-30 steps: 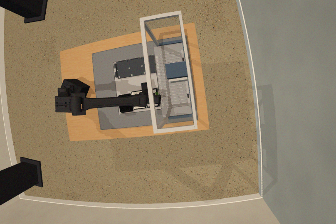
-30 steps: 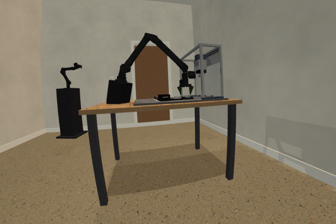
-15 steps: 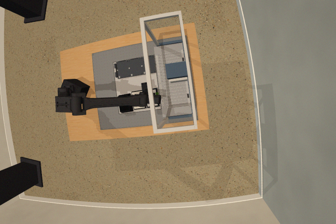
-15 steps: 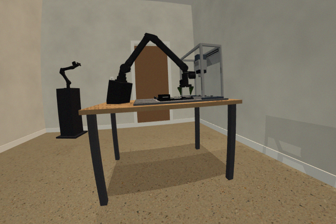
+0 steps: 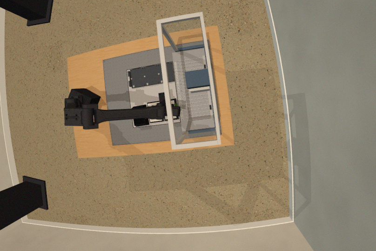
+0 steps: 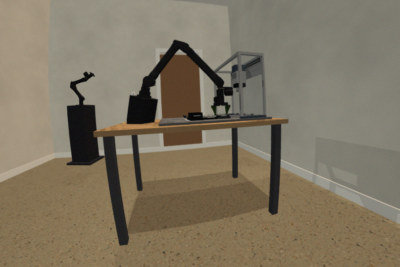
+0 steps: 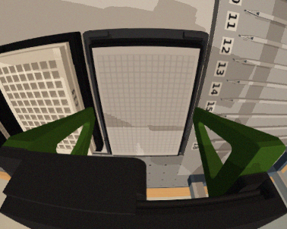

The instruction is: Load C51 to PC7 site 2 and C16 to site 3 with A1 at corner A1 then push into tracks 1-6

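1. The gripper (image 7: 143,136) is wide open. Its two green fingers are as far apart as they go.
2. Nothing is held between the fingers. From the wrist view they do not seem to touch anything.
3. The gripper hangs right over the fine-grid plate (image 7: 144,98). One finger is on each long side of it, and the plate fits in the gap between them.
4. This plate sits in a dark holder (image 7: 143,38), in the spot closest to the numbered tracks (image 7: 228,28).
5. Just beside it is the plate with bigger square holes (image 7: 33,89), in its own dark holder.
6. In the top view, the dark tray (image 5: 145,75) lies on the pale pad, apart from the plates and near the clear box frame (image 5: 166,84).
7. From the side, the gripper (image 6: 221,109) points down, low over the plates on the table (image 6: 135,127).
8. The black arm (image 5: 127,113) reaches across the table from its base to the plates.
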`<state>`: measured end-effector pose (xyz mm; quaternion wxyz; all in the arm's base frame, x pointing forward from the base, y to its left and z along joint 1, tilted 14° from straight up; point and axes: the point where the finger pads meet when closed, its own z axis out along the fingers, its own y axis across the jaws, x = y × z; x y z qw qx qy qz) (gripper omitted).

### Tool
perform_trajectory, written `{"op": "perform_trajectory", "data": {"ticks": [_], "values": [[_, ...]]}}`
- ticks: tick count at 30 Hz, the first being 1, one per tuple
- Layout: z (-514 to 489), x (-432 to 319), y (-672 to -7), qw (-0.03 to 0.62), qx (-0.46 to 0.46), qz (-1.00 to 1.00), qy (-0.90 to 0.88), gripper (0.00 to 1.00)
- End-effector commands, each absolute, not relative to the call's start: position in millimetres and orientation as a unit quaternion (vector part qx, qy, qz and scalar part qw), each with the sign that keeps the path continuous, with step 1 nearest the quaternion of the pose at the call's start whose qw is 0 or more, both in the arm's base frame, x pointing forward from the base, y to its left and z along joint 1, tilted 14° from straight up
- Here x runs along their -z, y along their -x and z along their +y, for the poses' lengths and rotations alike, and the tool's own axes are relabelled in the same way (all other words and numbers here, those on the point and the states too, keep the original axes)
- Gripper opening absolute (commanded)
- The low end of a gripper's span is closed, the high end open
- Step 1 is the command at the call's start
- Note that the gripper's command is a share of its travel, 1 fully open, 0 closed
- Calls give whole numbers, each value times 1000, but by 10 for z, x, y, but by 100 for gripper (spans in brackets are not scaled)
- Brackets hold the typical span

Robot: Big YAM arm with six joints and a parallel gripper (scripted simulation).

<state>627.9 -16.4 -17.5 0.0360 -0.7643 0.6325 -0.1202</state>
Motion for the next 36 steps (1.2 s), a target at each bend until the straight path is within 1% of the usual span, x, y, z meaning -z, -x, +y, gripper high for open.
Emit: {"op": "perform_trajectory", "data": {"ticks": [1,36], "values": [[-225,89,-6533,52,138,630,762,100],[-251,143,-6524,45,129,631,763,100]]}}
